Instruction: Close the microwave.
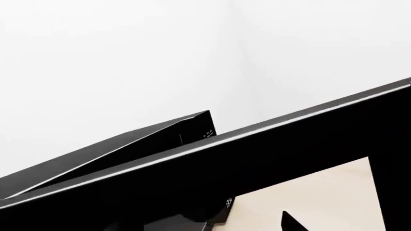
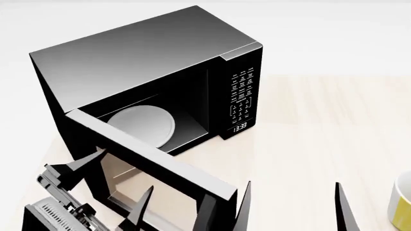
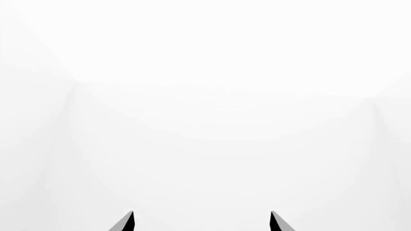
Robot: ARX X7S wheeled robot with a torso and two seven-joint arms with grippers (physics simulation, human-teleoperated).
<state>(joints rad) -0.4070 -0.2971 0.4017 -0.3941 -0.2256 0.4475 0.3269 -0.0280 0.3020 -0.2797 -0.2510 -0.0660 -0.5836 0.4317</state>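
The black microwave [image 2: 141, 57] stands on the pale wooden table [image 2: 308, 134] with its door [image 2: 160, 161] swung wide open toward me, hinged at the left. The white turntable plate [image 2: 144, 122] shows inside; the keypad [image 2: 241, 96] and clock [image 2: 239, 127] are on the right of the front. My left gripper [image 2: 122, 171] is open against the door's outer side, one finger [image 2: 86, 163] beside the door's top edge, the other in front of the window. In the left wrist view the door [image 1: 257, 154] slants across the lower part of the frame. My right gripper [image 2: 293, 185] [image 3: 201, 214] is open and empty, right of the door's free end.
A yellow and white mug [image 2: 401, 204] stands at the table's right edge, right of my right gripper. A white wall lies behind the microwave. The right wrist view faces only white wall.
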